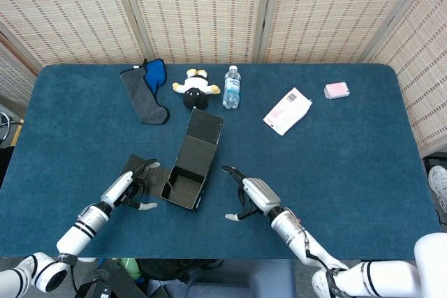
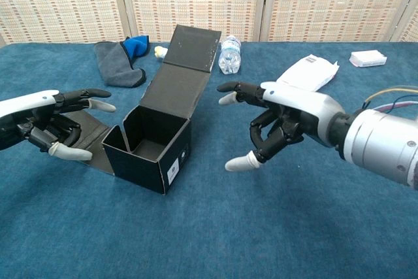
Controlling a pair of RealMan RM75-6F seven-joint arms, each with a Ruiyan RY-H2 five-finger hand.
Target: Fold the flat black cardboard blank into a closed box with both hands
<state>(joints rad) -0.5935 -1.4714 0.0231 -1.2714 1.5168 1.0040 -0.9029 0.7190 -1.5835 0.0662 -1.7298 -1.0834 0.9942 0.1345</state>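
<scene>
Left hand seen at table's front-left, fingers apart, nothing held, just beside box's side flap lying flat. Black cardboard box sits btwn hands, part-folded: body upright, top uncovered, lid flap raised at rear. Right hand hovers to box's right, apart from it, fingers spread, nothing gripped.
</scene>
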